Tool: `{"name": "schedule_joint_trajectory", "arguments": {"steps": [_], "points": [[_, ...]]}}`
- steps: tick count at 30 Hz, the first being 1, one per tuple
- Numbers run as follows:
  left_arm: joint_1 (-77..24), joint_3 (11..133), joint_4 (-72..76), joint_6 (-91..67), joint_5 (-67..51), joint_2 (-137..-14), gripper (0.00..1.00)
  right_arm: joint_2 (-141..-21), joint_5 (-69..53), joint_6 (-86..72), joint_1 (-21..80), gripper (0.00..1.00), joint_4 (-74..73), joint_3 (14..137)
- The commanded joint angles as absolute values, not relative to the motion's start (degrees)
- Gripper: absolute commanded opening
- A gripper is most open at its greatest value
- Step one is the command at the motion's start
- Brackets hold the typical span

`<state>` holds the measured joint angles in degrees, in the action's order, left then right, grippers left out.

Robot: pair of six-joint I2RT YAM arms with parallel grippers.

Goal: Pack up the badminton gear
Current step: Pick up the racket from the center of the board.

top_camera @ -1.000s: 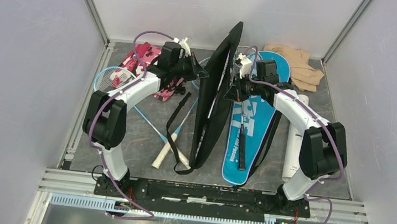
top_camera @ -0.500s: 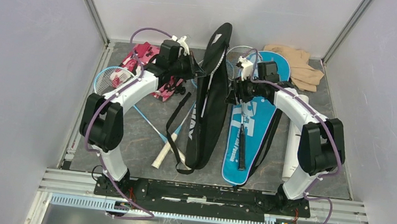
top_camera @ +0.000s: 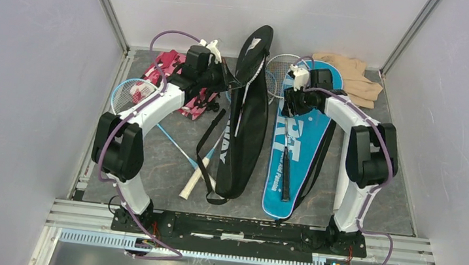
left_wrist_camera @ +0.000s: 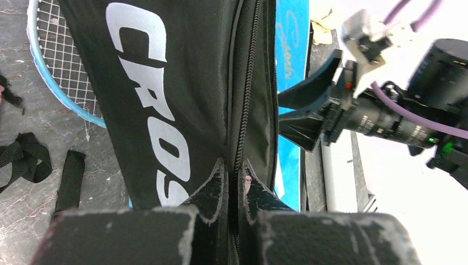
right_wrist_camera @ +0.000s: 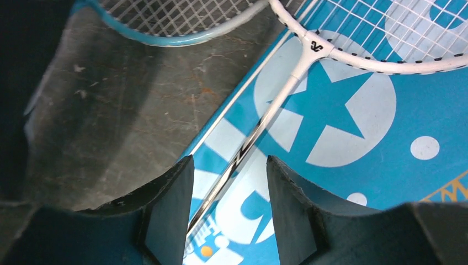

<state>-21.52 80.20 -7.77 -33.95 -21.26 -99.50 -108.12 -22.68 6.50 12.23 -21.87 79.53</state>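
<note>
1. Centre left of the overhead frame: the left gripper point(left_wrist_camera: 234, 179) is clenched on the zip edge of the black cover point(top_camera: 246, 120), which lies lengthways down the middle of the table.
2. Just right of it, the right gripper point(right_wrist_camera: 229, 182) hangs released, jaws apart above the thin shaft of the silver racket point(right_wrist_camera: 310, 48), which rests on the blue cover point(top_camera: 300, 139).
3. The step in hand appears to be lifting that racket for bagging. Done well, the jaws straddle the shaft squarely and pinch near the throat, so the thin rod neither rolls nor twists, with the left holding the zip edge taut.
4. Containers, left to right: two blue rackets point(top_camera: 132, 93) lie crossed on the table, outside any cover. Whether the black cover holds anything cannot be told. The blue cover carries the silver racket on top, not inside.
</note>
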Motion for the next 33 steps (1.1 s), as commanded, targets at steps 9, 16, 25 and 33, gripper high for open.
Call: {"name": "schedule_joint_trajectory", "arguments": {"steps": [9,16,25,33], "points": [[-21.42,80.93,-4.16,-32.34,-23.11,-95.26,0.02,-115.49,-14.29,7.66,12.94,0.48,-18.76,82.19],[-21.40,80.26,-3.95,-32.44,-23.20,-94.96,0.02,-114.17,-7.08,8.17,14.84,0.40,-15.04,76.61],[-21.44,80.03,-4.43,-31.82,-21.37,-93.97,0.02,-111.56,-5.92,6.76,14.42,0.22,-14.87,75.60],[-21.13,81.20,-7.05,-31.49,-15.51,-92.64,0.02,-104.79,-9.23,5.11,13.14,0.01,-16.62,76.70]]}}
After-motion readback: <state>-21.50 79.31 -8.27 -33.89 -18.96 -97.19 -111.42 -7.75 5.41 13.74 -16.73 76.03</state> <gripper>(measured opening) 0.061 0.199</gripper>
